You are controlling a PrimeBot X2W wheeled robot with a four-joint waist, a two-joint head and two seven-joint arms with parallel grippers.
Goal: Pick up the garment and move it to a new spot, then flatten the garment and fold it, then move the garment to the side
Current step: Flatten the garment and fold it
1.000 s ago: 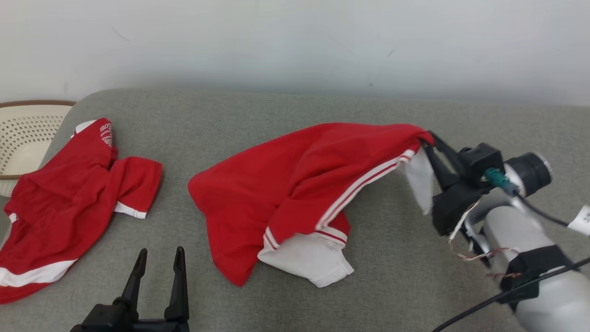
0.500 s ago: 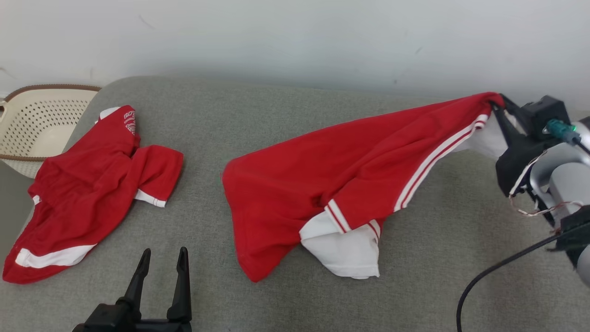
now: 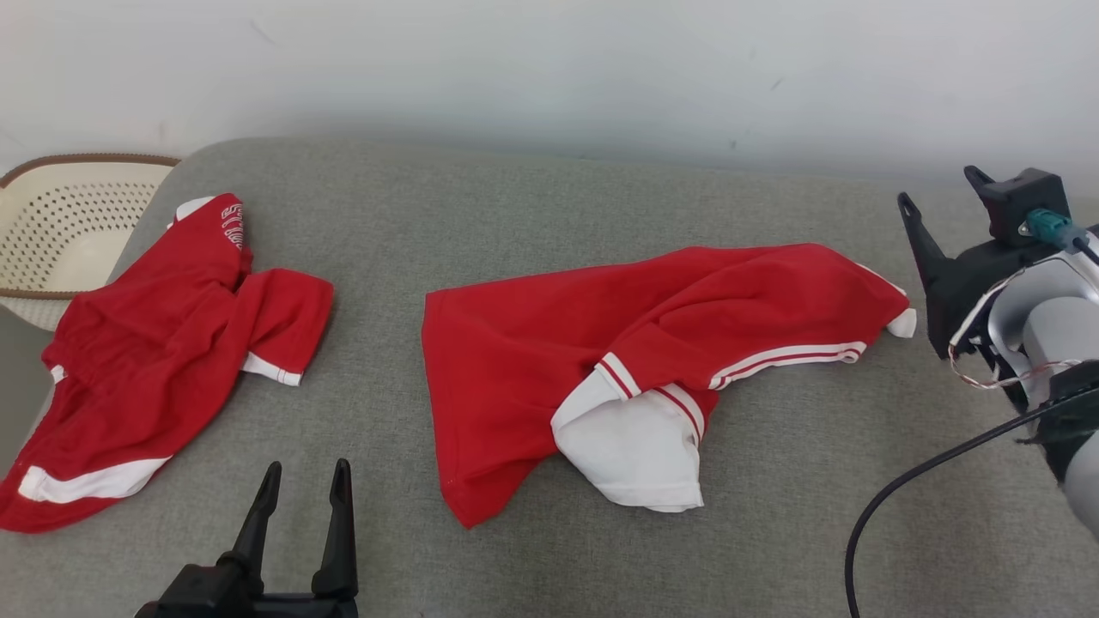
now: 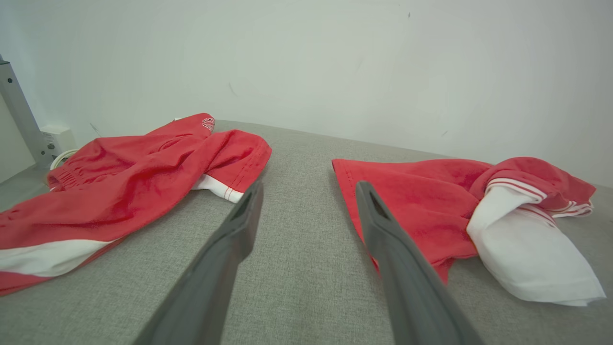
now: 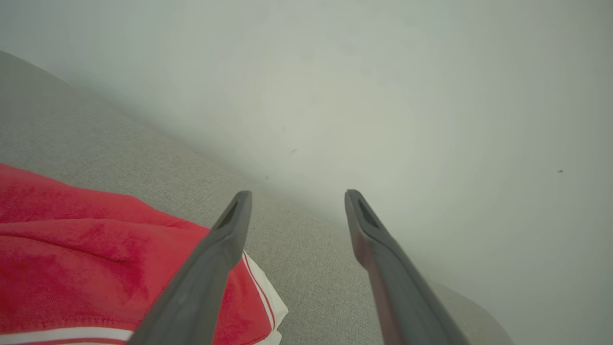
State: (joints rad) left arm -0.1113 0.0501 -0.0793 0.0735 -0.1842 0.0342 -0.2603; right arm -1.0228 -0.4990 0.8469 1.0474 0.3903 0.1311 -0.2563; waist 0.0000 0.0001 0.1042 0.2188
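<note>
Flattening step, my read: garment (image 3: 549, 343) lies crumpled mid-cushion (image 3: 515, 215), white sleeve (image 3: 631, 451) bunched on near side. Right gripper (image 3: 940, 187) spread wide, empty, just right of it. Left gripper (image 3: 307, 468) wide, empty, near edge. I'd pinch opposite corners, pull apart low. Count: two garments, second garment (image 3: 154, 343) at left; one basket (image 3: 51, 215); two grippers.

Likely a home: a red garment (image 3: 549, 343) on a grey fabric cushion (image 3: 549, 206), perforated laundry basket (image 3: 51, 232) beside.

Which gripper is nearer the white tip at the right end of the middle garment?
Right. The right gripper stands open just past the white tip, apart from it; the left gripper sits at the near edge, off the opposite end of the garment.
</note>
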